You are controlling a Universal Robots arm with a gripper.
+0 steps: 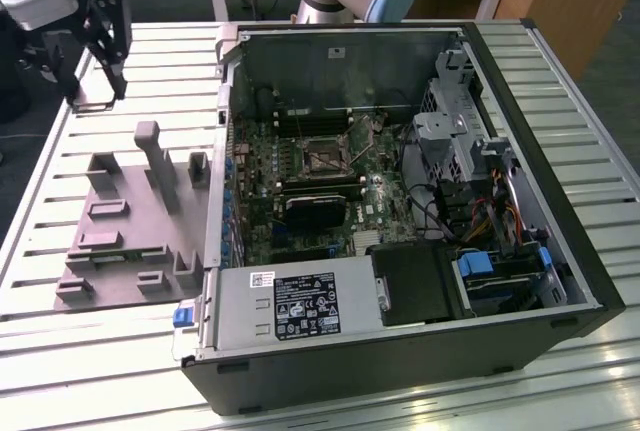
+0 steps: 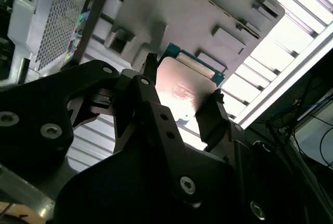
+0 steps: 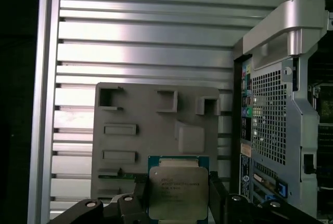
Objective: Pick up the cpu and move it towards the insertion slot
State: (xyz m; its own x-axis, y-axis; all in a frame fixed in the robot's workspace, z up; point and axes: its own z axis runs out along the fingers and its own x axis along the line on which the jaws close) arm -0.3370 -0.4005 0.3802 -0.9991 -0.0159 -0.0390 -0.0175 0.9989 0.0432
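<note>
Slatted counter (image 1: 590, 101) is carrying an open computer case (image 1: 560, 211) lying on its side, so its board (image 1: 380, 201) is facing upward. Left of it in the exterior view, a grey fixture plate (image 1: 130, 231) is sitting. At upper left the gripper (image 1: 97, 91) is hanging well apart from the insertion slot (image 1: 322, 156) at mid-frame, its fingers (image 3: 136, 203) pinching the cpu (image 3: 178, 192) by opposite edges, likely keeping it level.

a grey fixture plate (image 1: 130, 226) lies on the slatted metal table (image 1: 90, 351) just beside an open computer case (image 1: 400, 361).
</note>
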